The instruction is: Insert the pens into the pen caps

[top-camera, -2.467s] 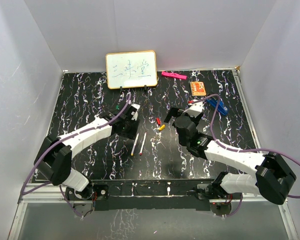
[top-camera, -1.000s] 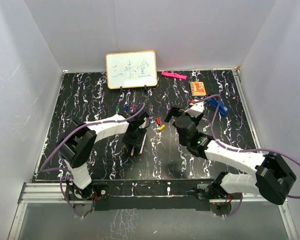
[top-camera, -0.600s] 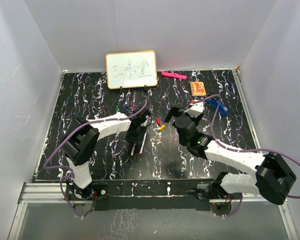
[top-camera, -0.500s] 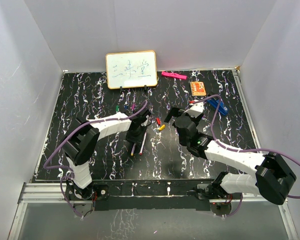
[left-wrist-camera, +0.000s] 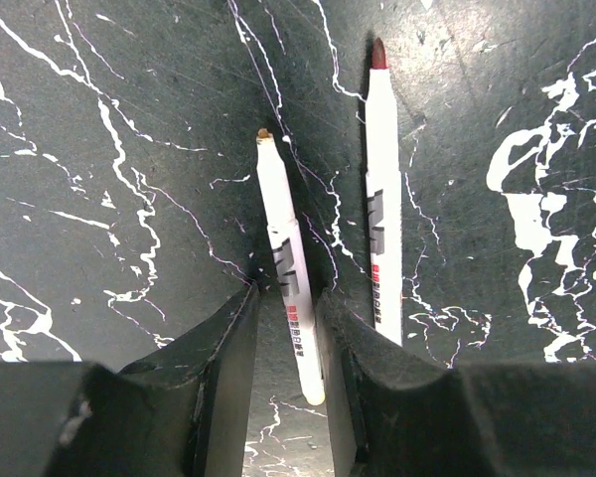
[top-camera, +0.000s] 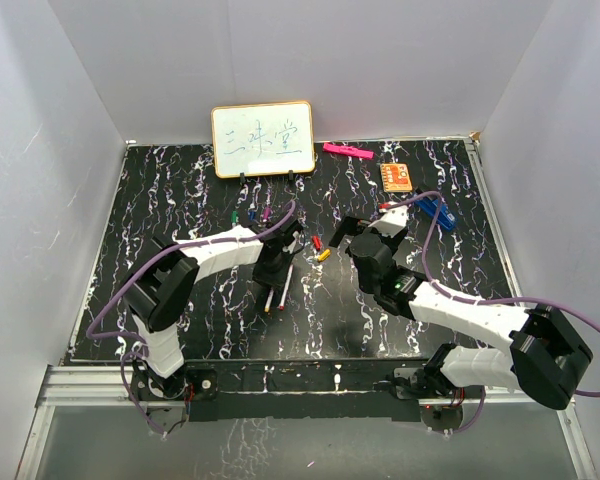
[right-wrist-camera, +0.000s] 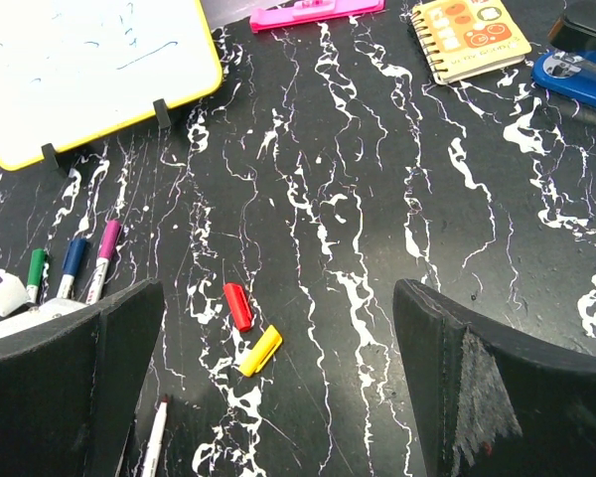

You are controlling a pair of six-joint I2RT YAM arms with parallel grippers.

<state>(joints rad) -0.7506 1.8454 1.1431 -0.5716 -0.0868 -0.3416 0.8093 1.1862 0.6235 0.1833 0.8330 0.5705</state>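
Observation:
Two uncapped white pens lie side by side on the black marbled table. My left gripper (left-wrist-camera: 288, 298) is down over them (top-camera: 273, 272), its jaws narrowly open around the brown-tipped pen (left-wrist-camera: 278, 229). That pen rests against the right finger, with a gap on its left. The red-tipped pen (left-wrist-camera: 382, 199) lies just outside the right finger. A red cap (right-wrist-camera: 237, 305) and a yellow cap (right-wrist-camera: 260, 350) lie loose below my right gripper (right-wrist-camera: 280, 293), which hovers wide open and empty. Three capped pens, green (right-wrist-camera: 35, 273), blue (right-wrist-camera: 72, 263) and purple (right-wrist-camera: 104, 253), lie near the whiteboard.
A small whiteboard (top-camera: 263, 138) stands at the back centre. A flat pink bar (top-camera: 346, 150), an orange notebook (top-camera: 396, 177) and a blue clip-like object (top-camera: 432, 208) lie at the back right. White walls enclose the table on three sides.
My left gripper came down over the two loose pens and narrowed its jaws around one. The right arm barely moved.

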